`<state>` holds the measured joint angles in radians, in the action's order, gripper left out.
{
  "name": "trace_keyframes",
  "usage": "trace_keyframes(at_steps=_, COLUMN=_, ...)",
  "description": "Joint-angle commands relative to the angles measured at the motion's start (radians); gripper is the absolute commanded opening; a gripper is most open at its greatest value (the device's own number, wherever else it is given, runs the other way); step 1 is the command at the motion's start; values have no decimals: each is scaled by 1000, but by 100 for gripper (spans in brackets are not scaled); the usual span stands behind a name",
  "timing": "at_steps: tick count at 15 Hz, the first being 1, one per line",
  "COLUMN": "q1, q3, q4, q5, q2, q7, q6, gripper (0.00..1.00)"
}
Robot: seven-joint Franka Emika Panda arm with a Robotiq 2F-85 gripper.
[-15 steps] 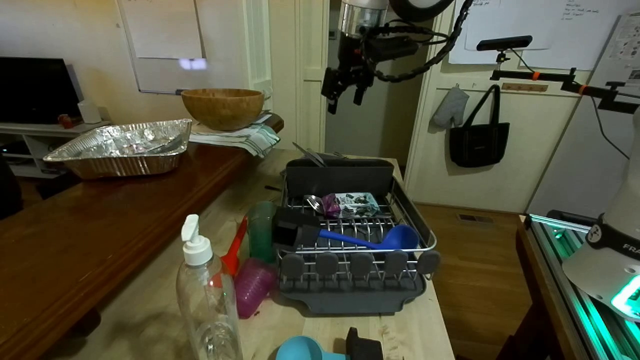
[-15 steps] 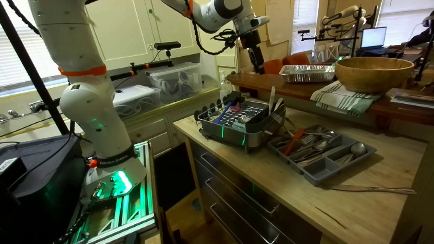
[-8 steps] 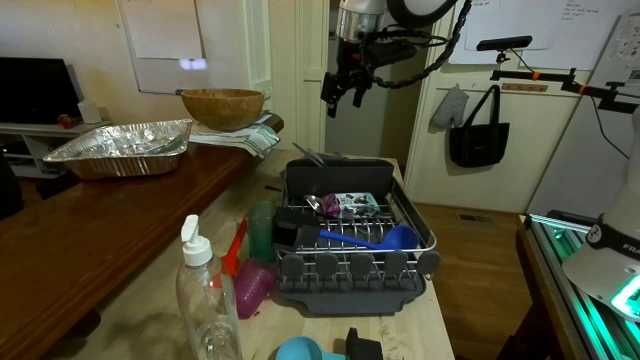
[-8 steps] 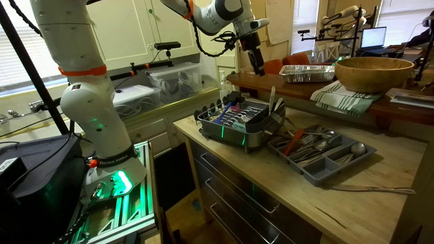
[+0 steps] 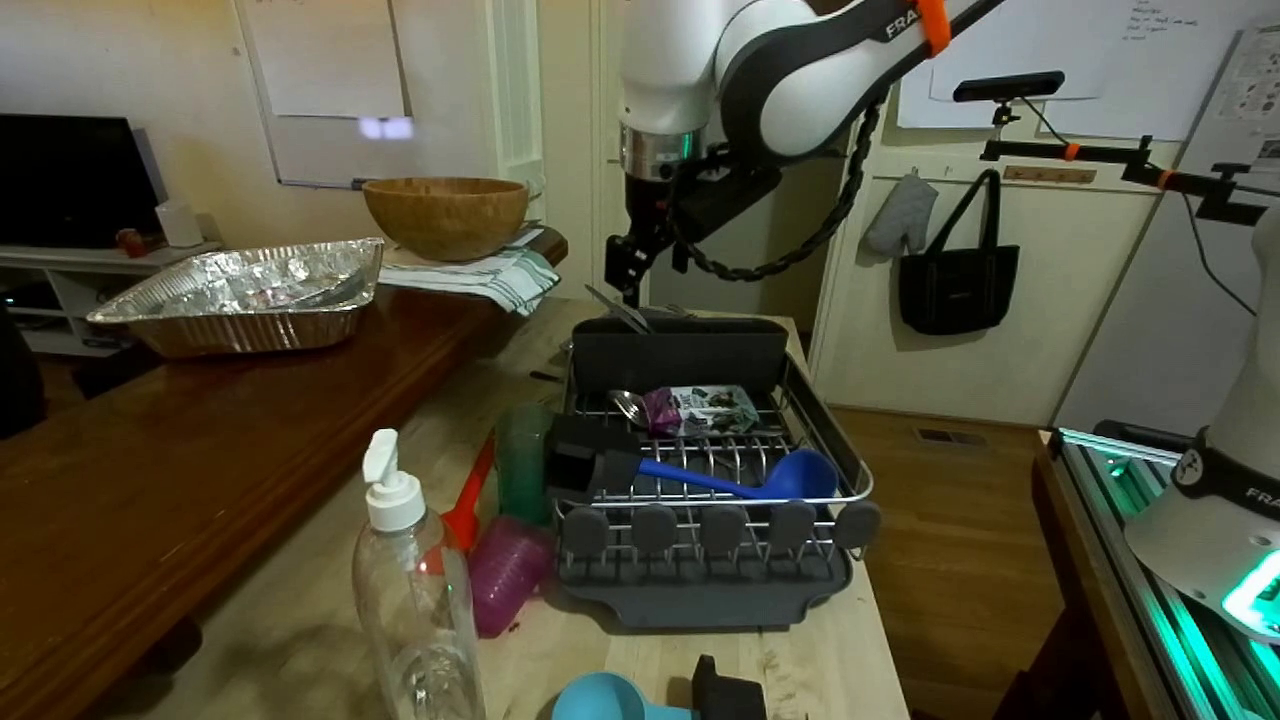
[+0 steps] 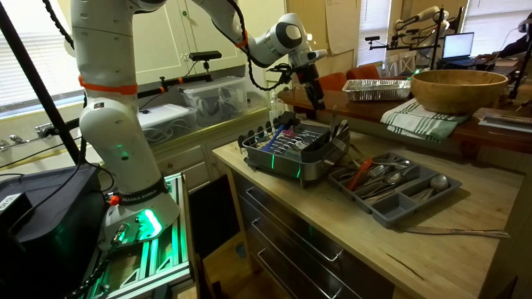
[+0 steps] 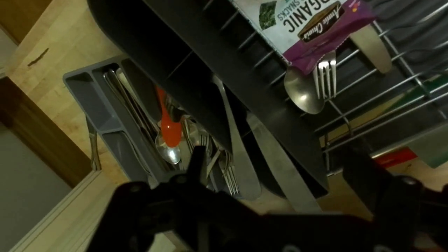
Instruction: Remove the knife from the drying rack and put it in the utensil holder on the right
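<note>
The dark grey drying rack [image 5: 700, 600] stands on the counter; it also shows in an exterior view [image 6: 282, 162]. Its utensil caddy [image 7: 280, 112] holds the knife [image 7: 283, 168], a long flat metal piece standing tilted, and another flat handle [image 7: 241, 168] beside it. The knife also sticks up in an exterior view [image 6: 333, 118]. My gripper [image 7: 275, 155] is open above the caddy, its fingers on either side of the knife, with nothing held. It also shows in both exterior views [image 5: 652, 280] [image 6: 319, 104]. The grey compartment utensil holder [image 6: 392, 205] lies beside the rack, with cutlery in it.
A snack packet [image 7: 308, 28], spoon [image 7: 304, 91] and fork [image 7: 325, 77] lie in the rack, with a blue ladle [image 5: 800, 475]. A loose knife [image 6: 457, 232] lies by the utensil holder. A foil tray [image 6: 376, 91] and wooden bowl [image 6: 459, 89] stand on the higher table.
My gripper has come down towards the caddy's upright cutlery, shifting a little left in an exterior view. The objects have not moved.
</note>
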<state>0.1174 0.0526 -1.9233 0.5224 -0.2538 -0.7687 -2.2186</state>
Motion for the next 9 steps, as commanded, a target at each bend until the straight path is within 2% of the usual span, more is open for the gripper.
trace_keyframes(at_steps=1, q1=57, q3=-46, q4=110, q5=66, q2=-102, q7=-90, q6=-3, gripper=100)
trace_keyframes(at_steps=9, q1=127, q3=-118, q4=246, q5=160, q2=-222, q7=-229, q6=2, gripper=100)
